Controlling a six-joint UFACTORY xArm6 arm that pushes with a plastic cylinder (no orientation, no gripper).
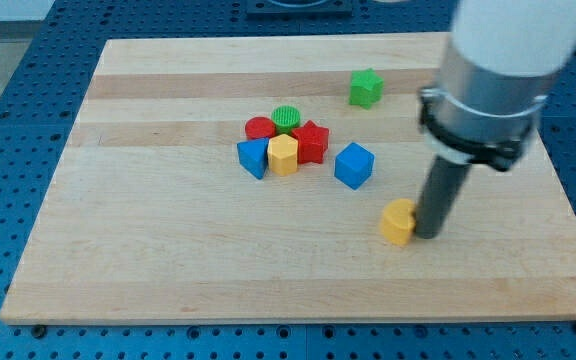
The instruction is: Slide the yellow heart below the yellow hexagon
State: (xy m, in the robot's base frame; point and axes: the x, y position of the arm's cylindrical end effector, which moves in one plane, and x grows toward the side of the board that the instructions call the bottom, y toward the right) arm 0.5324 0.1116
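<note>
Wooden board (168,270) carries my tip (429,235) touching the yellow heart (399,221), well apart from the yellow hexagon (283,155).

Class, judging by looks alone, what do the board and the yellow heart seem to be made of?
Board: probably light wood, matt, with lengthwise grain and strips of differing tone. Yellow heart: likely plastic or painted wood, since its colour is uniform and grainless; the picture leaves that open. My tip stands against its right side.

My arm is reaching down from the view's top right, its pale, blurred body narrowing into a dark collar; my rod is standing upright, my tip (429,235) resting low.
</note>
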